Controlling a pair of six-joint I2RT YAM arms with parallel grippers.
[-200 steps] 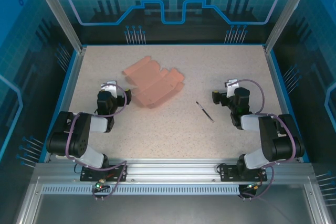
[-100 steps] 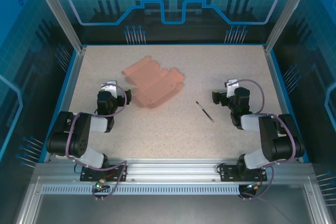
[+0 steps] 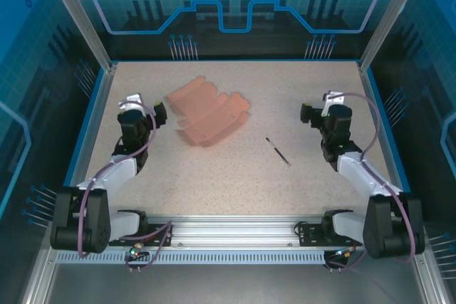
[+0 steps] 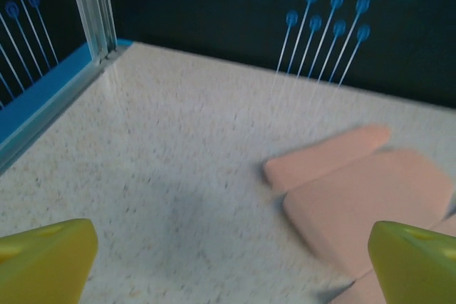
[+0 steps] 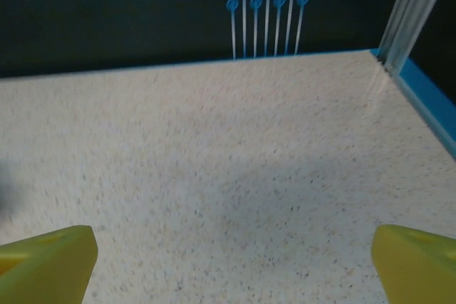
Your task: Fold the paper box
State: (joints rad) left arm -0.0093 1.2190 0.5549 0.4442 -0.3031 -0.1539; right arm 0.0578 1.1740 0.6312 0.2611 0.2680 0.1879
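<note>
The left gripper [image 4: 229, 265] has its jaws spread wide, its yellow fingers [image 4: 44, 258] at the two lower corners of its wrist view holding nothing, with the speckled beige counter [image 3: 235, 176] and part of the pink sheet seen between them. The salmon-pink paper box [image 3: 208, 113], a flat die-cut sheet of thin cardboard with flaps, lies unfolded on the counter just ahead of this gripper and to its right. In the left wrist view, which is somewhat blurred, the sheet's nearest panel reaches down beside the right-hand finger, but the picture does not settle whether the two touch. The right gripper [image 5: 231, 261] is equally wide apart and holds nothing, its yellow fingertips low in its own view over bare counter, with the blue-edged side wall off to its right. The box lies well apart from this gripper, away to its left. A thin dark pen-like stick [image 3: 278, 152] lies flat on the counter to the left of the right gripper and nearer the arm bases, closer to it than to the left gripper, and clear of the box.
</note>
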